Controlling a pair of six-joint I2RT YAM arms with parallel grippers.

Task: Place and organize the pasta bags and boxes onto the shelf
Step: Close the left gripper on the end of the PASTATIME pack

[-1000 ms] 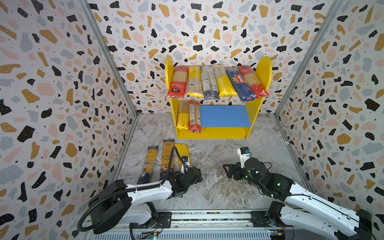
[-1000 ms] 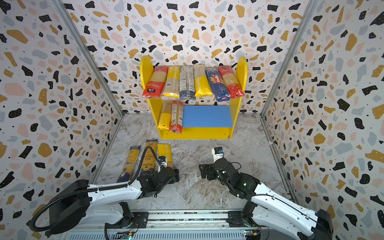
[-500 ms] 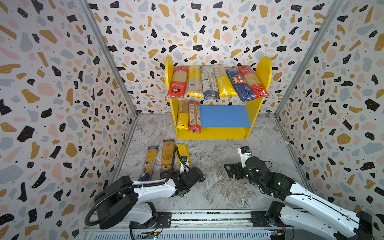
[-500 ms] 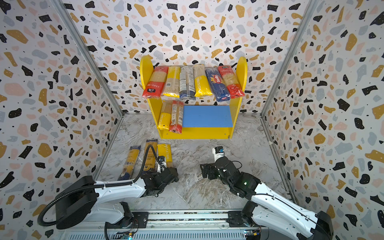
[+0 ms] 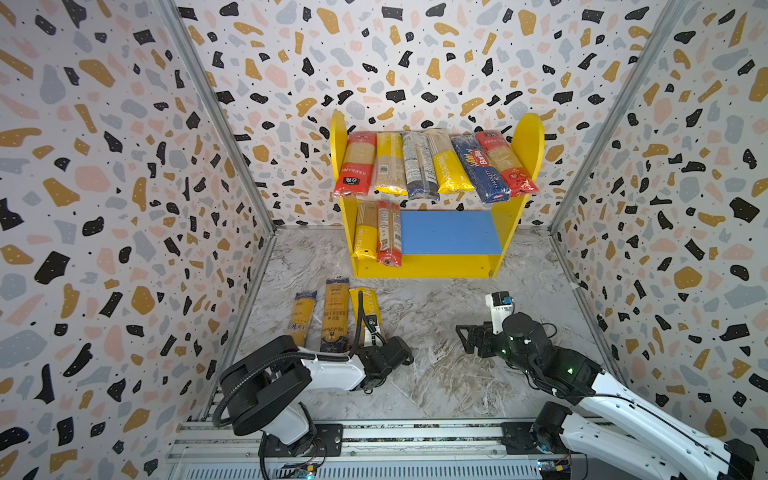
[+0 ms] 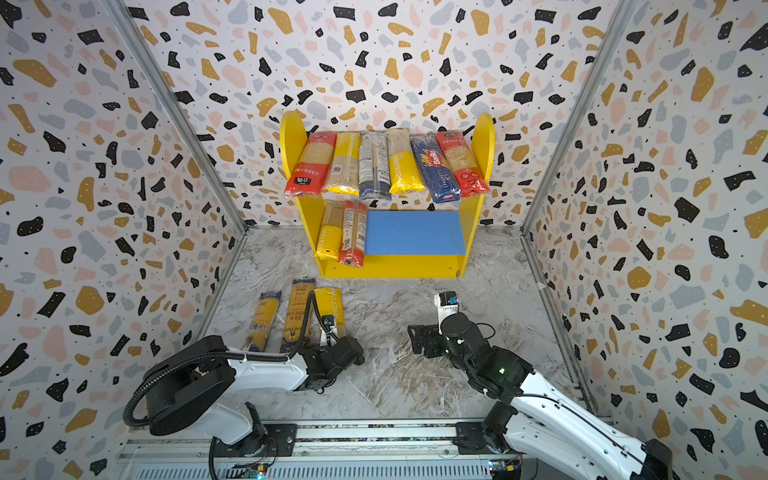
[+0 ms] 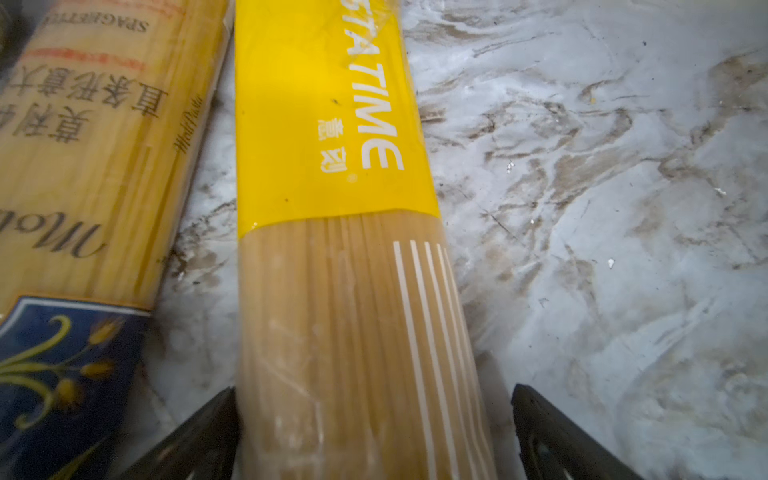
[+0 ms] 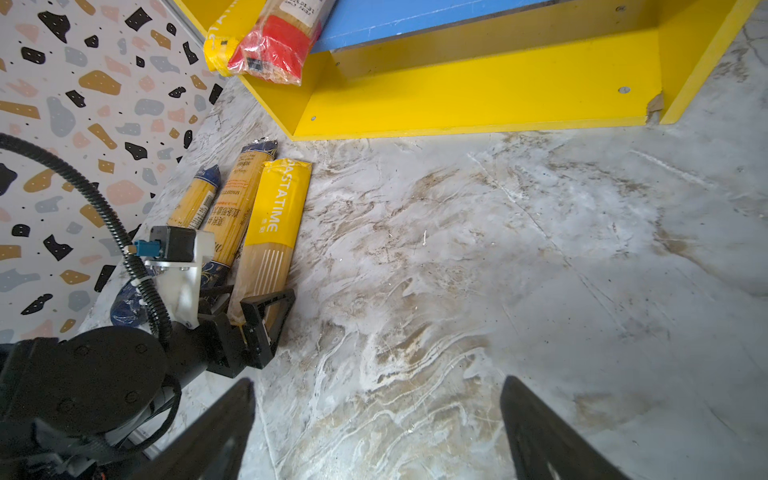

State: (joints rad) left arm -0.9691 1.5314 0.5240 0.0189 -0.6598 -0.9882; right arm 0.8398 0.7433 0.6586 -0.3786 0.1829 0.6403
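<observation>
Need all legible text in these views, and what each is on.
"PASTATIME": yellow floor packet.
"Barilla", "SPAGHETTI": dark blue packet, top tier of the shelf.
"STATIME", start unclear: yellow lower-tier packet.
"SPAGHETTI", plus Chinese characters: gold floor packet.
Too small or blurred: red packet at the top tier's left, leftmost floor packet, all other print.

In both top views the left arm (image 5: 332, 370) covers the near end of the yellow PASTATIME packet (image 5: 360, 301), the upper board of the shelf (image 5: 528, 141) lies hidden under six packets (image 5: 419, 166) — and the left wrist view crops that yellow packet at both ends.
</observation>
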